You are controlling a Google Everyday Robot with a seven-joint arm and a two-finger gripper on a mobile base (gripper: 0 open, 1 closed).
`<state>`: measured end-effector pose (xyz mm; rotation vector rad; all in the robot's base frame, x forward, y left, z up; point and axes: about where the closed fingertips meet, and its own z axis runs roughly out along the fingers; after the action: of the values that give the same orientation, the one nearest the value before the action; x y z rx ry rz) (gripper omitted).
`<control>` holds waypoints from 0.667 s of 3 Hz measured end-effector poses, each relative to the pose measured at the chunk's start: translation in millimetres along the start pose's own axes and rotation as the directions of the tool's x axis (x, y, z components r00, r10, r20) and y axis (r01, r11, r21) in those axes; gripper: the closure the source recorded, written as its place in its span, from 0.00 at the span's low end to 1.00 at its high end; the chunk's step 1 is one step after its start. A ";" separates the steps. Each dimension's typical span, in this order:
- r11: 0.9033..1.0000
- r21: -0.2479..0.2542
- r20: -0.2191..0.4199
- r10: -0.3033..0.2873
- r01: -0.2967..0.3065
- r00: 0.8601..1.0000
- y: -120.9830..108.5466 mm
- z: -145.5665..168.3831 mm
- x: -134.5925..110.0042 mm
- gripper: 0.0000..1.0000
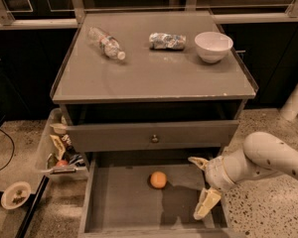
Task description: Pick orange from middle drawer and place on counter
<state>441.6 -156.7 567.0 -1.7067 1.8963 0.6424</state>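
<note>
1. Orange (158,179) lies on the floor of the open middle drawer (119,207), nothing touching it.
2. My claw (203,183) hangs just right of the orange, inside the drawer, fingers spread apart and holding nothing.
3. Table (154,81) sits above and behind the orange, carrying a white bowl (213,46) and a plastic bottle (105,42).

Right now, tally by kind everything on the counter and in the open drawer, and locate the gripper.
Clear plastic bottles, lying on the glossy grey counter: 1
Crumpled silver packets: 1
White round bowls: 1
Small round oranges, in the open grey middle drawer: 1
Total: 4
Gripper: over the drawer's right side, jaws open, apart from the orange.
</note>
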 end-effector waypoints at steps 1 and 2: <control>1.000 0.000 0.000 0.000 0.000 1.000 0.0 0.0 0.0 0.00; 1.000 -0.009 0.022 0.013 -0.013 1.000 -7.2 22.6 6.3 0.00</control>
<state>449.5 -147.6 545.7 -1.6876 1.8936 0.6726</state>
